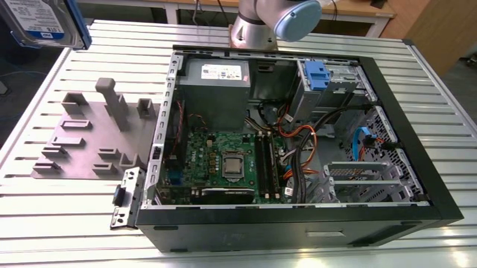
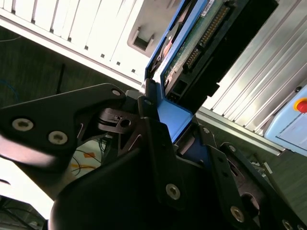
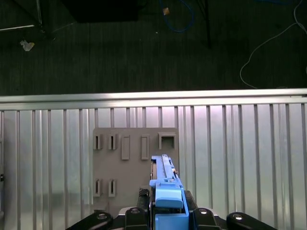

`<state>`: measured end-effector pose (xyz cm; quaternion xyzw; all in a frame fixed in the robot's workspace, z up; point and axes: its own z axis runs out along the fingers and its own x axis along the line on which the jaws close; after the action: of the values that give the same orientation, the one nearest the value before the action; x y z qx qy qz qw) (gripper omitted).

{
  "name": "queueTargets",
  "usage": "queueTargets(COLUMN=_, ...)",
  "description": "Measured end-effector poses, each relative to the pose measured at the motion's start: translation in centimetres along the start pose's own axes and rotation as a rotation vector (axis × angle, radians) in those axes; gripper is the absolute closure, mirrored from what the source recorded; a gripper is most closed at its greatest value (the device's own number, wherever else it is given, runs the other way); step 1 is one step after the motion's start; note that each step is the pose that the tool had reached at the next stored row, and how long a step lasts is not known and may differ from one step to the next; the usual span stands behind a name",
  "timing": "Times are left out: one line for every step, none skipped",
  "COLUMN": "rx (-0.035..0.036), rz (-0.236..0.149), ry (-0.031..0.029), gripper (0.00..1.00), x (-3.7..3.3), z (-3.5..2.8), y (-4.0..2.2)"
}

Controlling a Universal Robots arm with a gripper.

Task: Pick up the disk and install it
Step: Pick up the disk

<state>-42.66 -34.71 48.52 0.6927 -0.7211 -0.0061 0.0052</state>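
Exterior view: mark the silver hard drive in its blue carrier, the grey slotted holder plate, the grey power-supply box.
silver hard drive (image 1: 41, 19): exterior view, labelled face.
grey slotted holder plate (image 1: 80, 158): exterior view, bare flat area.
grey power-supply box (image 1: 216, 103): exterior view, face below sticker.

Open black computer case (image 1: 283, 226) beside a grey fixture plate (image 1: 84, 152), both on a ribbed metal table (image 1: 60, 223).

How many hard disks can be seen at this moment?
1. The disk is held off the table at the exterior view's upper left, clamped in the gripper. More could be hidden in the drive cage of the open computer case.
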Motion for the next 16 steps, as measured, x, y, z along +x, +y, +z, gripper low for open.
queueTargets(rx=0.0, rz=0.0, ry=0.0, gripper=0.63, x=0.0, z=0.0, y=-0.13)
queueTargets(rx=-0.0001, rz=0.0, ry=0.0001, gripper=0.63, x=-0.01, z=-0.01, y=-0.3)
queueTargets(rx=0.0, rz=0.0, ry=0.0, gripper=0.63, x=-0.01, z=-0.01, y=-0.49)
queueTargets(rx=0.0001, rz=0.0, ry=0.0, gripper=0.63, x=-0.02, z=-0.01, y=-0.65)
queueTargets(rx=0.0001, rz=0.0, ry=-0.0001, gripper=0.63, x=-0.03, z=-0.01, y=-0.79)
queueTargets(rx=0.0, rz=0.0, ry=0.0, gripper=0.63, x=-0.03, z=-0.01, y=-0.91)
queueTargets(rx=-0.0001, rz=0.0, ry=0.0, gripper=0.63, x=-0.03, z=-0.02, y=-0.99)
queueTargets(rx=0.0, rz=0.0, ry=0.0, gripper=0.63, x=-0.03, z=-0.02, y=-1.03)
queueTargets(rx=0.0001, rz=0.0, ry=-0.0001, gripper=0.63, x=-0.02, z=-0.01, y=-1.05)
queueTargets(rx=0.0, rz=0.0, ry=0.0, gripper=0.63, x=0.0, z=-0.01, y=-1.07)
queueTargets(rx=0.0, rz=0.0, ry=0.0, gripper=0.63, x=0.02, z=-0.01, y=-1.09)
queueTargets(rx=-0.0001, rz=0.0, ry=0.0, gripper=0.63, x=0.07, z=-0.02, y=-1.1)
queueTargets(rx=0.0, rz=0.0, ry=0.0, gripper=0.63, x=0.13, z=-0.02, y=-1.1)
queueTargets(rx=0.0, rz=0.0, ry=0.0, gripper=0.63, x=0.21, z=-0.02, y=-1.1)
queueTargets(rx=-0.0001, rz=0.0, ry=0.0, gripper=0.63, x=0.3, z=-0.02, y=-1.11)
queueTargets(rx=0.0, rz=0.0, ry=0.0001, gripper=0.63, x=0.41, z=-0.02, y=-1.11)
